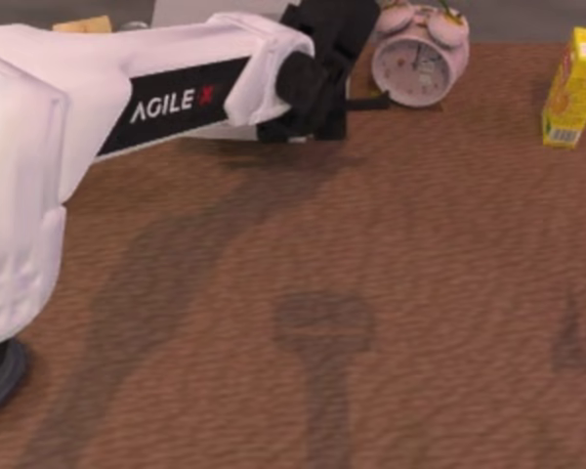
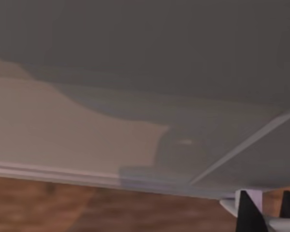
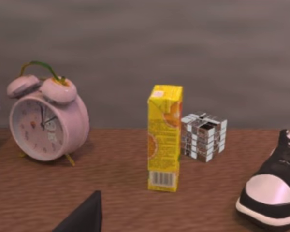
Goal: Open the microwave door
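at the table's far left edge, the microwave is nearly hidden behind the left arm; its door fills the left wrist view. the left hand is pressed close; whether it is open cannot be told. the pull is best swung steadily about the hinge. "agile x" is read on the arm.

Brown wood-grain tabletop; on it: pink alarm clock, yellow juice carton, mirror cube, black-white sneaker, microwave.
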Motion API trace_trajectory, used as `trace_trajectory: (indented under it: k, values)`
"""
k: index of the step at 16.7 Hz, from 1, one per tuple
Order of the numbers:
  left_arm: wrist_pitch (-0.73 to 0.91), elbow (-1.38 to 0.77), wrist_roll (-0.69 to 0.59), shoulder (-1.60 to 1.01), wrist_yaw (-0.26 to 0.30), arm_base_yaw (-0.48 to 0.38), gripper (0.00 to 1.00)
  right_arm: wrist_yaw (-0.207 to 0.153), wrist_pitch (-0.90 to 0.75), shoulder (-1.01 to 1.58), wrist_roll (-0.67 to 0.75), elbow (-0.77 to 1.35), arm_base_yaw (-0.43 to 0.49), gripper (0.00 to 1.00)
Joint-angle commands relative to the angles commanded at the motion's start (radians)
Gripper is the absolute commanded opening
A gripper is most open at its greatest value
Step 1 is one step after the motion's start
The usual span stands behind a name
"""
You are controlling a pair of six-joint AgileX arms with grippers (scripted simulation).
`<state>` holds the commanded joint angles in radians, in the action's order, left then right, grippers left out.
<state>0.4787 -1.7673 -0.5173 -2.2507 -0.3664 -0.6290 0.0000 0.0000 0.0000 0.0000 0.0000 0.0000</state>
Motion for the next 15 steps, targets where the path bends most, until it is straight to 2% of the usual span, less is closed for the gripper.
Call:
trace_trajectory:
  k: [6, 15]
  values:
    - [-0.053, 0.075, 0.053, 0.056, 0.027, 0.011, 0.0, 0.0, 0.0, 0.0, 0.0, 0.0, 0.0, 1.0]
    - [-0.053, 0.076, 0.054, 0.056, 0.028, 0.011, 0.0, 0.0, 0.0, 0.0, 0.0, 0.0, 0.0, 1.0]
